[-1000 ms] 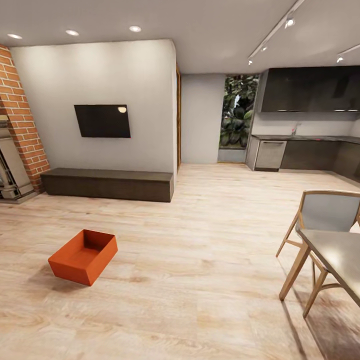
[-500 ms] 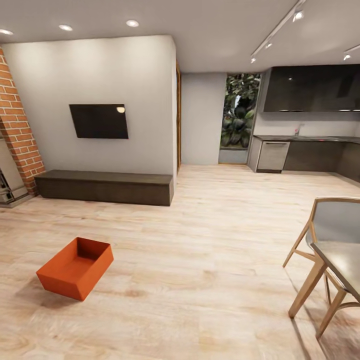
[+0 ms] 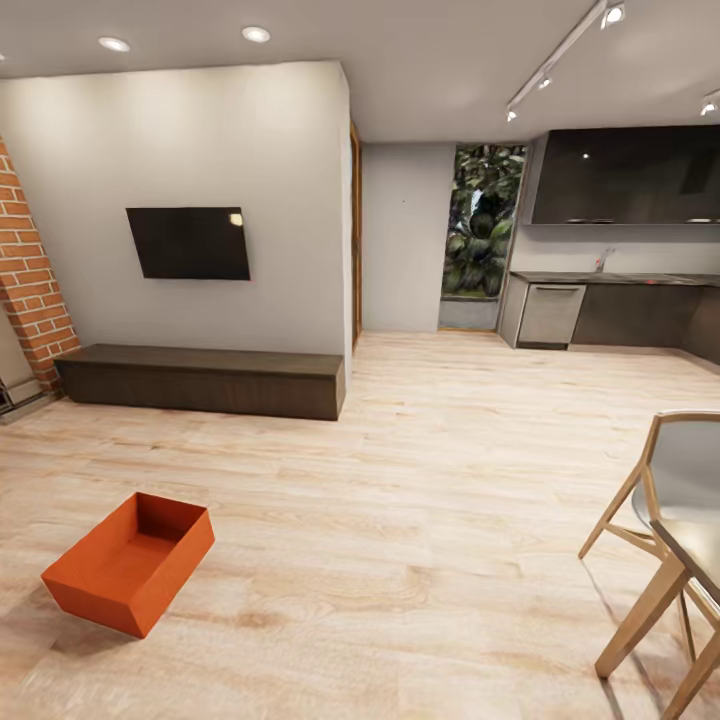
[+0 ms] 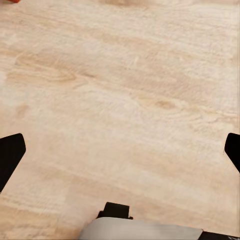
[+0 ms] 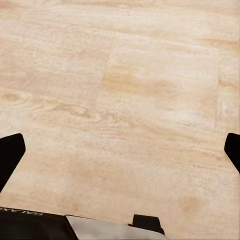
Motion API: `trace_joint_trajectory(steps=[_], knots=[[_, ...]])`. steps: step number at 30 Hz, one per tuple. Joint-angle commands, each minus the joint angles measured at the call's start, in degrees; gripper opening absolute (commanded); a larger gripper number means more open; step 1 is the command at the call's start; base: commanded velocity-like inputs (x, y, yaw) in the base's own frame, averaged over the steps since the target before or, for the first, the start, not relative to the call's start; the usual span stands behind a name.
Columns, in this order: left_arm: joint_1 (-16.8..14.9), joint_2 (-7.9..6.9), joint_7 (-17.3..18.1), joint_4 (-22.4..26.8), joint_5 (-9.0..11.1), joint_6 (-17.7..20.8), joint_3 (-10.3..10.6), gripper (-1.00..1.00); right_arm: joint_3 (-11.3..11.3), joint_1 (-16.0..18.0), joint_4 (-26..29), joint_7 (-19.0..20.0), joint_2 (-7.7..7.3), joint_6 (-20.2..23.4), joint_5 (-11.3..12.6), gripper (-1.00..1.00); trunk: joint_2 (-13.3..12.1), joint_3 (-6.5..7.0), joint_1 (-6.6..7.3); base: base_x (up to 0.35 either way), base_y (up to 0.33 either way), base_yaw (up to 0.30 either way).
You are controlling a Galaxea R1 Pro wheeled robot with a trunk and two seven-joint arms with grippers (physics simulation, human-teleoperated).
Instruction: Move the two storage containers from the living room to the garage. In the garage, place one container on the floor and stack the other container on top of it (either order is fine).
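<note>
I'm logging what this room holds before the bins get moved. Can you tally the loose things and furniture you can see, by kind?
Orange bin: 1
Wall television: 1
Low dark bench: 1
Wooden chair: 1
Table: 1 (just a corner at the picture's edge)
Total: 5

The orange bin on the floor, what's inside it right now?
The storage container looks empty: its open top shows a bare orange bottom and inner walls. The corner just behind its near wall is hidden from the head view. It sits on the wood plank floor.
</note>
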State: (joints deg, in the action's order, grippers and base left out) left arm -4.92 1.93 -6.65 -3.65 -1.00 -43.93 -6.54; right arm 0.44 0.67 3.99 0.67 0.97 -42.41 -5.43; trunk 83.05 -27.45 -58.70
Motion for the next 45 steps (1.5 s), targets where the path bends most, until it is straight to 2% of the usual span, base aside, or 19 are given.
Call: trace_joint_trajectory(steps=[1,45], knots=[[-0.09,0.0,-0.12,-0.19,-0.14,-0.34,-0.23,1.0,-0.02,0.04,-0.04,-0.02,0.0,-0.14,-0.23,1.0,0.03,-0.06,-0.03,0.326,-0.077,0.0],[-0.09,0.0,-0.12,-0.2,-0.14,-0.3,-0.22,1.0,-0.01,0.04,-0.04,0.21,0.0,-0.13,-0.29,1.0,0.03,-0.06,-0.03,0.326,-0.078,0.0]])
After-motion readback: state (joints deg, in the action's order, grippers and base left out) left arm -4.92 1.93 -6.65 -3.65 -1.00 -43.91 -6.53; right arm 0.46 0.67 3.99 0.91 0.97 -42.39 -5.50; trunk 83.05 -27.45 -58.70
